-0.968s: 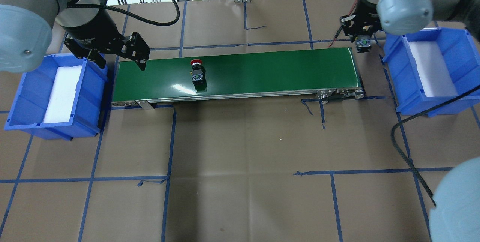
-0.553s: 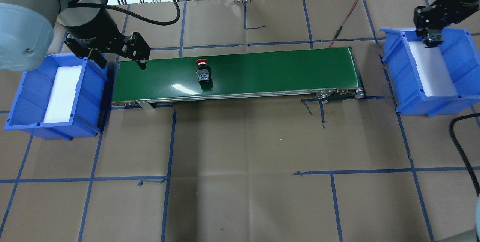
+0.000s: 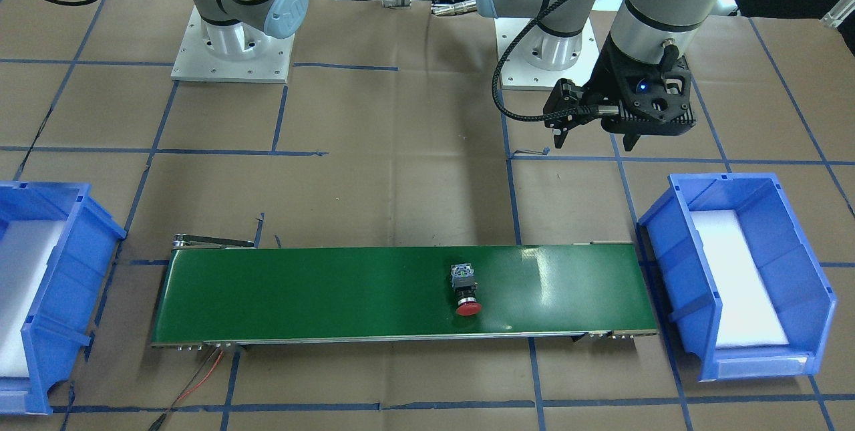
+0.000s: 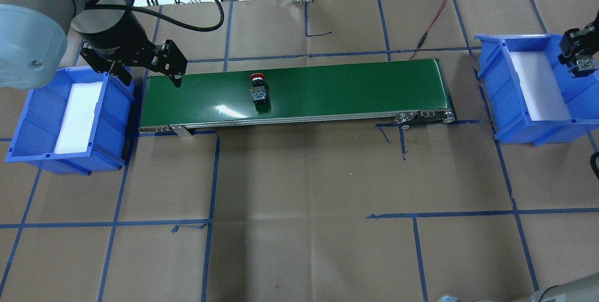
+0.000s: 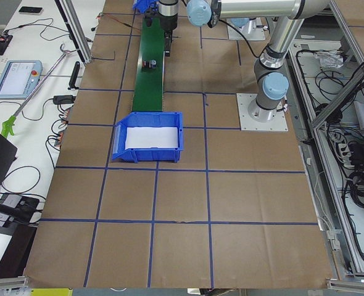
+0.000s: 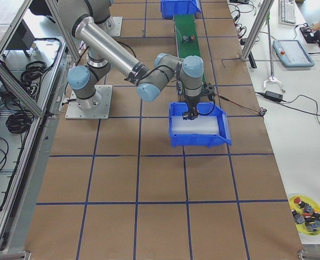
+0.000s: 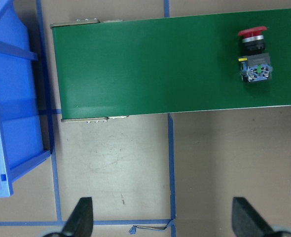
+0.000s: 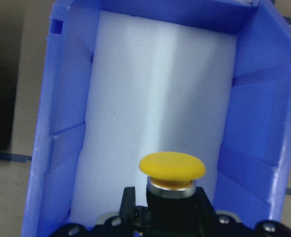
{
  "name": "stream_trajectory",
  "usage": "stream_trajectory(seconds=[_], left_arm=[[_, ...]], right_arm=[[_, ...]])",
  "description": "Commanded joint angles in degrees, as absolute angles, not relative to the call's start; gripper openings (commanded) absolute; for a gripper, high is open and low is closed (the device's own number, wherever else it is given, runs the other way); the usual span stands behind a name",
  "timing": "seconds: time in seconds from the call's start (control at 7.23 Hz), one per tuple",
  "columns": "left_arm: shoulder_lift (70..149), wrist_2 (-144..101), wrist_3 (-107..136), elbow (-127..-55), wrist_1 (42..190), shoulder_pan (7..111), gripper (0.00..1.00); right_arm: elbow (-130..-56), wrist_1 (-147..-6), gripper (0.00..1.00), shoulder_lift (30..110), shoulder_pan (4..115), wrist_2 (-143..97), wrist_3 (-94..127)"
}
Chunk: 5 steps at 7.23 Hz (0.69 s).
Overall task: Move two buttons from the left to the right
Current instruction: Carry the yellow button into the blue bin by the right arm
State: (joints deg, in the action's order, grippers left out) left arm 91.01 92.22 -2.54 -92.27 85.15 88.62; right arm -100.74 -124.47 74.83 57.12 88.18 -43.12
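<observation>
Right gripper clamps the yellow button by its black body above the right bin, cap protruding forward. Left gripper hangs spread wide near the belt's left end. The red button lies on the belt, long axis crosswise, cap pointing away from the robot.

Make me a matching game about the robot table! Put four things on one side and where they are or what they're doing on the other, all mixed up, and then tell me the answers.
Things:
1. red button
2. yellow button
3. left tool
4. left bin

Places and states:
A. open, holding nothing
B. only white foam inside
C. lying on the green belt
D. gripped by the right tool

Right pairs: 1-C, 2-D, 3-A, 4-B.
</observation>
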Motion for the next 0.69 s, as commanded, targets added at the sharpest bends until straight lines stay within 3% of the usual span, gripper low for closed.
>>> stream_trajectory(seconds=[0.0, 0.41, 0.55], left_arm=[[91.23, 91.85, -2.11, -92.11, 85.08, 88.77, 1.00], [90.88, 91.58, -2.11, -92.29, 85.08, 88.77, 1.00], [90.79, 91.50, -2.11, -92.29, 85.08, 88.77, 1.00]], right_arm=[[-104.94, -132.00, 0.03, 71.56, 56.95, 87.98, -47.54], [-105.03, -132.10, 0.04, 68.47, 56.87, 88.94, -47.72], [-105.03, -132.01, 0.14, 67.68, 56.60, 88.95, -47.29]])
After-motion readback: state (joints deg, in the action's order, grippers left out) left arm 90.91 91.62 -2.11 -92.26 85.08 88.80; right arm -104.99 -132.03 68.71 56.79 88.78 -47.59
